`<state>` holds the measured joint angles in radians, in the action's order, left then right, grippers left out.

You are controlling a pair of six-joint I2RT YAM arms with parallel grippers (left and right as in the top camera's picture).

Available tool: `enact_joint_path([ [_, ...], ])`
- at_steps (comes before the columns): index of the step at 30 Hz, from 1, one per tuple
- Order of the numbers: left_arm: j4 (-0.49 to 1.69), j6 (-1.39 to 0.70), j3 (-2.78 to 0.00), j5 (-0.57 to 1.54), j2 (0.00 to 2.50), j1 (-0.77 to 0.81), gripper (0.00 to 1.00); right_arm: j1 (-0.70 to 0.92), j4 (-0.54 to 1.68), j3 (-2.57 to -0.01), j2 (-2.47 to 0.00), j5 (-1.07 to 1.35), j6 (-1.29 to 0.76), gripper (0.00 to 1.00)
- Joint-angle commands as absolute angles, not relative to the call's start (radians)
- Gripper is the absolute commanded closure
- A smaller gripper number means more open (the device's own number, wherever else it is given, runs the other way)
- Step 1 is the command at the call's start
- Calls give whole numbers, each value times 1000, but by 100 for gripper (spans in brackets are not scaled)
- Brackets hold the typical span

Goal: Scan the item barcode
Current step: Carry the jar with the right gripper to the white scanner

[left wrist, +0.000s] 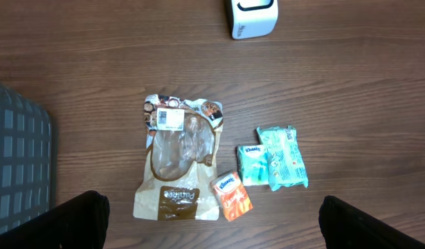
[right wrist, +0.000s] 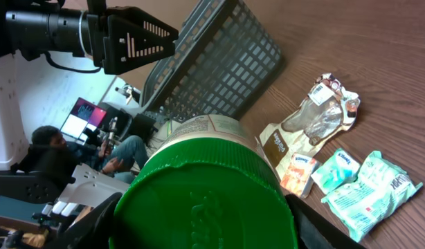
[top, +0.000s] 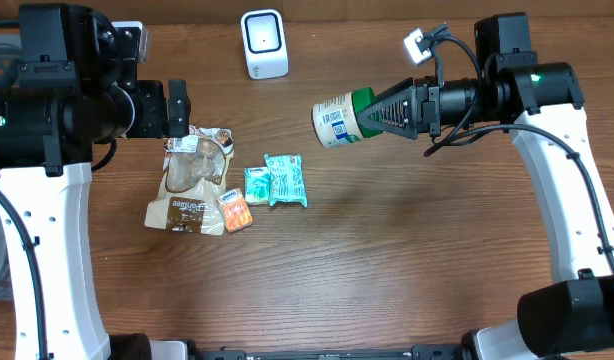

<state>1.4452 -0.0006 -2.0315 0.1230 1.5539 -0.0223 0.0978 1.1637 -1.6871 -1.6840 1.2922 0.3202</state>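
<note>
All three views share the snack bag [top: 192, 185]: overhead and left wrist look straight down, right wrist obliquely across.

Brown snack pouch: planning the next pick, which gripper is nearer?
Left. The left gripper hangs open at the edge of the brown snack pouch; the right gripper, holding the green-lidded jar, is far across the table.

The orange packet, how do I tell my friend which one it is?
On the wooden table, find the big brown pouch. The orange packet lies at its corner, next to two teal packets. It's the only orange one.
</note>
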Motion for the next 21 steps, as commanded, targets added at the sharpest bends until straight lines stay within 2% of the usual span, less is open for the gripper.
enact_joint_path([
  [1,1446,-3,-2044,120,1550,-27,0,91,1162,-1724,-1657,1278,314,55],
  [10,1446,-3,-2044,120,1550,-27,0,167,1137,-1723,-1657,960,247,55],
  [17,1446,-3,-2044,120,1550,-27,1,279,1005,-1723,-1664,596,128,55],
  [21,1446,-3,-2044,120,1550,-27,1,362,886,-1723,-1684,344,127,57],
])
